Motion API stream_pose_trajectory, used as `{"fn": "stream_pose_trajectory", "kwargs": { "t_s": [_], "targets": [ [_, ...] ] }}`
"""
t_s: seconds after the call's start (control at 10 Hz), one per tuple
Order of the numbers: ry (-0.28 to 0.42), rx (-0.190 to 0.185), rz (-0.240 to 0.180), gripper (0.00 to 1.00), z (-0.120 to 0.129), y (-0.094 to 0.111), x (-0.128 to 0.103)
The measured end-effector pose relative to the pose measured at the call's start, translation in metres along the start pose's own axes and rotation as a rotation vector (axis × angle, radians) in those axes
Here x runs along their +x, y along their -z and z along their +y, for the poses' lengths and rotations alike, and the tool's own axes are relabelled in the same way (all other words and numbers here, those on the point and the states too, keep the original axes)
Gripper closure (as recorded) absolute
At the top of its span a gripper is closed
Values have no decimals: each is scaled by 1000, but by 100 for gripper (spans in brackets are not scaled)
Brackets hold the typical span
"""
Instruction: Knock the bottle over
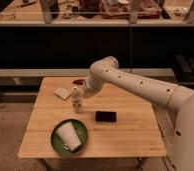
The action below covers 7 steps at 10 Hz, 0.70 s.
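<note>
The small slim clear bottle (77,99) with a white cap stands upright on the wooden table (130,135), left of centre. My gripper (84,92) is at the end of the white arm, right beside the bottle's upper right side, very close to it or touching it. The arm reaches in from the right across the back of the table.
A white paper cup (69,135) lies on a green plate (57,141) at the front left. A small black flat object (105,116) lies near the middle. A pale packet (62,92) lies at the back left. A dark shelf unit stands behind the table.
</note>
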Motion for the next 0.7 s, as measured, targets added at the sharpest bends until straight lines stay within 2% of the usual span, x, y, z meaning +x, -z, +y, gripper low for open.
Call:
{"fn": "stream_pose_trajectory", "kwargs": {
  "t_s": [0.2, 0.3, 0.5, 0.7],
  "targets": [
    [-6, -2, 81, 70, 10, 7, -3],
    [-4, -14, 103, 70, 9, 14, 0],
    [1, -10, 76, 70, -1, 13, -4],
    [22, -9, 97, 70, 1, 1, 0]
  ]
}}
